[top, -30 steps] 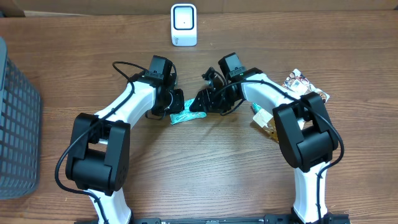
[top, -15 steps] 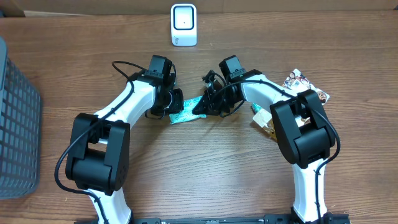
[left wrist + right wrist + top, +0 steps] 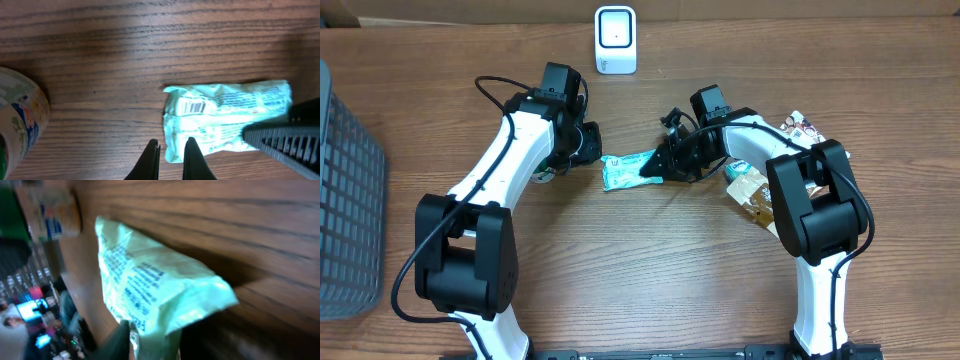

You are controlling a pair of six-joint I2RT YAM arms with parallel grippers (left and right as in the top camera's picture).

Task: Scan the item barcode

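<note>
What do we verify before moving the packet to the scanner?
1. Barcode faces up on the packet: ok.
2. Right gripper holds the packet's end: ok, end between the jaws.
3. Left gripper off the packet: ok, shut, empty.
4. Scanner at the far edge, uncovered: ok.
5. Table between packet and scanner bare: ok.

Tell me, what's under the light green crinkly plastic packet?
Only the brown wooden table shows under the light green crinkly plastic packet. The right gripper pinches one end, which is tilted slightly up over a shadow. The packet's downward face is hidden.
</note>
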